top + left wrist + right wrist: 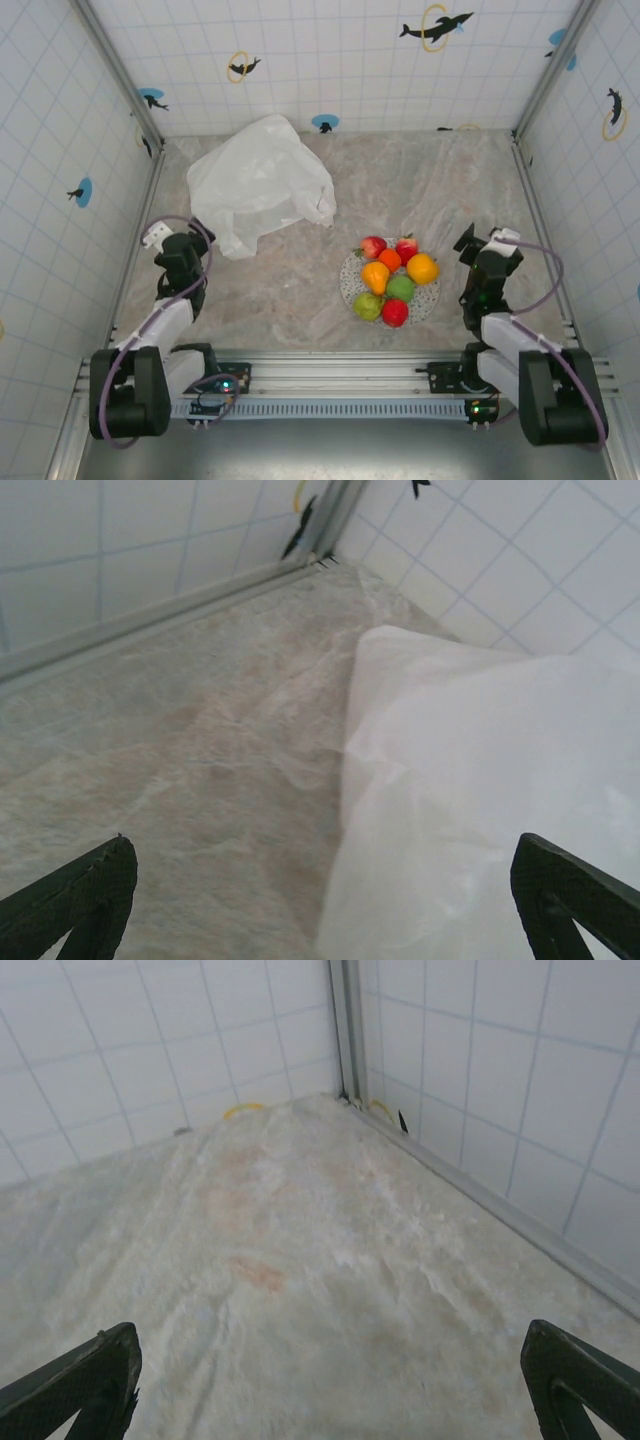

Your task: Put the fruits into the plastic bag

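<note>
left jaws stand spread wide with nothing between them. in the left wrist view their dark fingertips (80, 895) show at the two bottom corners, one over bare marbled desk (180, 750), the other over the near edge of the plastic bag (480, 780); whether that tip touches the film i cannot tell. right jaws are just as wide and hold nothing: in the right wrist view the fingertips (80, 1380) frame bare desk that runs up to the tiled walls (200, 1050) at a far corner.

from the top camera, the plastic bag (262, 185) lies crumpled and white on the far left part of the desk (440, 180), just ahead of the left arm (178, 275), whose wrist points toward it. the fruits (400, 288) are heaped on a round speckled plate (347, 282) at the middle of the desk toward the near edge, well apart from the bag and to its right. two red ones sit at the far side of the pile with a small orange one between them, yellow-orange pieces lie on either flank, two green ones come next, and another red one lies nearest the arms. the right arm (490, 300) rests just to the right of the plate, apart from it.
</note>
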